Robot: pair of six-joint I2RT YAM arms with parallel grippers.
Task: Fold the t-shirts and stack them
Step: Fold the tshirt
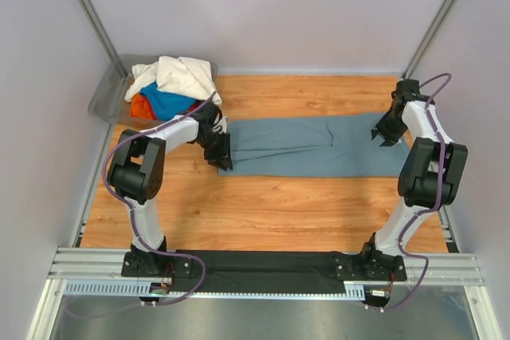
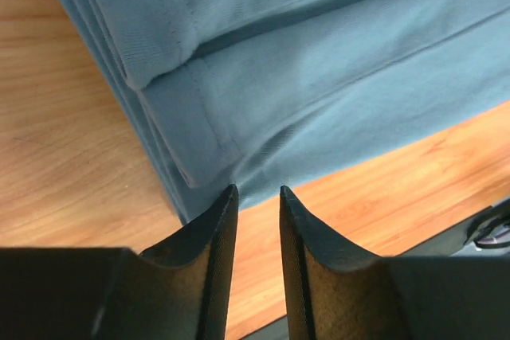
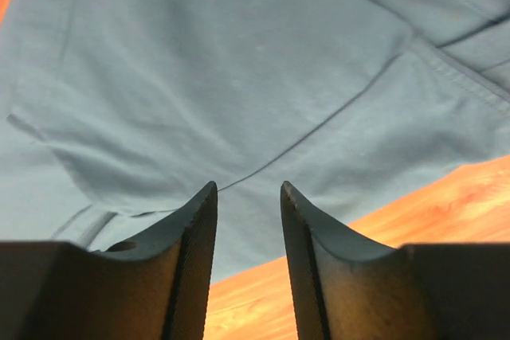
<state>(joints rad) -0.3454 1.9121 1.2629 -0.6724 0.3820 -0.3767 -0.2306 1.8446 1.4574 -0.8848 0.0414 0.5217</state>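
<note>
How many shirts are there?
4: a grey-blue shirt folded long on the table, and a cream-white shirt, a bright blue shirt and a red-orange shirt heaped in the grey bin. More may hide underneath.

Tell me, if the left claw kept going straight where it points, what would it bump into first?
Most likely the folded grey-blue t-shirt: the left gripper aims at its near corner. Depth is unclear, so it could touch the wooden table beside it instead.

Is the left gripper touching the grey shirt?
Cannot tell. Left wrist view: the left gripper, open, sits by the grey shirt; neither contact nor gap shows plainly.
</note>
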